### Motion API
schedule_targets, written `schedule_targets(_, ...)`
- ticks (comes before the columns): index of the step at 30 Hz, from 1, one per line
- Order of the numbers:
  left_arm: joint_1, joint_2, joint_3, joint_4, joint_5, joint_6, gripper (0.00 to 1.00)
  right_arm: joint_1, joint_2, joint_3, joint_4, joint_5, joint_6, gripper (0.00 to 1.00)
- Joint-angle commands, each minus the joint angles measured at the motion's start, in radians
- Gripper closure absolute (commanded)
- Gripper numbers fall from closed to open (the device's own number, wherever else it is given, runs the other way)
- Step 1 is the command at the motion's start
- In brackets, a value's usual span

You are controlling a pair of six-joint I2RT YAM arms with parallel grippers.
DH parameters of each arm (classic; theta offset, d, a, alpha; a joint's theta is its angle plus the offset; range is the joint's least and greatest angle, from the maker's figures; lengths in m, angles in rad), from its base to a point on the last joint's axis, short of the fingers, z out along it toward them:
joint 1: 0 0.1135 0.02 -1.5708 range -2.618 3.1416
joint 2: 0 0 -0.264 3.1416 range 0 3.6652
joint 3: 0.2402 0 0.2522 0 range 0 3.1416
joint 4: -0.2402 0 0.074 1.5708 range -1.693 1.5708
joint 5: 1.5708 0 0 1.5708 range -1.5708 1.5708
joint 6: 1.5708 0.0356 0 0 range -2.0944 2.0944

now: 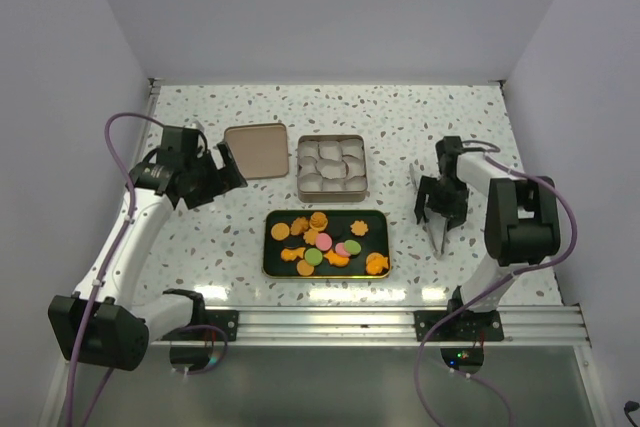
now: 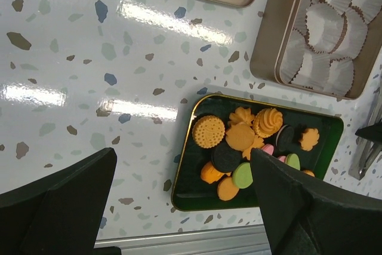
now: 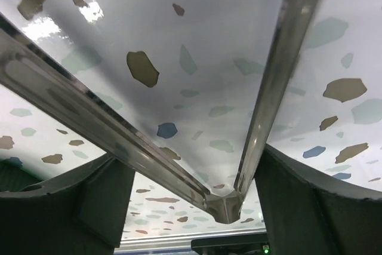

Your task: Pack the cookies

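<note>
Packing has yet to begin. All the small, flat, mostly orange cookies (image 1: 325, 244) lie heaped in a black, gold-rimmed rectangular tray (image 1: 330, 213) on the speckled tabletop (image 1: 400, 117), left of the right claw (image 1: 440, 215) and just right of the left claw (image 1: 222, 182). The white paper cups (image 1: 332, 165) in the tan metal tin (image 1: 300, 167) beyond the tray look empty. The right claw, fingers apart, straddles steel tongs (image 3: 271, 88) lying flat, not visibly clamped. The left claw hangs wide apart, holding nothing. The biscuits are rounds, swirls and flowers, with a few pink, green and dark ones.

White links (image 1: 135, 242) with black joints (image 1: 520, 227), purple cables (image 1: 109, 135), blocky black left hand (image 1: 218, 177) and right hand (image 1: 440, 215), perhaps plastic.
</note>
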Motion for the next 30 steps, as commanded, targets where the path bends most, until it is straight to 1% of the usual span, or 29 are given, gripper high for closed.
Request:
schedule_targets(1, -0.01, -0.031, -0.009, -0.031, -0.023, 0.002, 0.0, 0.01, 0.045, 0.023, 0.222, -0.019, -0.026, 0.23)
schedule_targets(3, -0.011, -0.039, -0.012, -0.036, -0.028, 0.001, 0.0, 0.03, 0.041, 0.028, 0.216, -0.009, -0.043, 0.28)
schedule_targets(4, -0.011, -0.045, -0.013, -0.039, -0.028, 0.001, 0.0, 0.038, 0.036, 0.031, 0.211, -0.002, -0.054, 0.33)
schedule_targets(8, -0.011, -0.06, -0.013, -0.042, -0.029, -0.004, 0.0, 0.092, -0.007, 0.024, 0.19, 0.031, -0.054, 0.42)
schedule_targets(12, -0.013, -0.077, 0.003, -0.05, -0.026, -0.007, 0.0, 0.16, -0.081, 0.043, 0.142, 0.054, -0.039, 0.43)
schedule_targets(16, -0.013, -0.091, 0.022, -0.065, -0.022, -0.005, 0.0, 0.201, -0.188, 0.083, 0.064, 0.051, -0.003, 0.44)
schedule_targets(17, -0.013, -0.095, 0.023, -0.066, -0.019, -0.005, 0.0, 0.204, -0.241, 0.096, 0.03, 0.045, 0.004, 0.43)
schedule_targets(23, -0.013, -0.14, 0.017, -0.074, 0.011, -0.008, 0.0, 0.214, -0.441, 0.149, -0.101, -0.015, 0.072, 0.43)
schedule_targets(25, -0.013, -0.16, 0.007, -0.077, 0.021, -0.01, 0.0, 0.214, -0.484, 0.152, -0.126, -0.024, 0.098, 0.44)
schedule_targets(30, -0.013, -0.209, -0.022, -0.085, 0.026, -0.005, 0.0, 0.225, -0.617, 0.159, -0.209, -0.129, 0.145, 0.43)
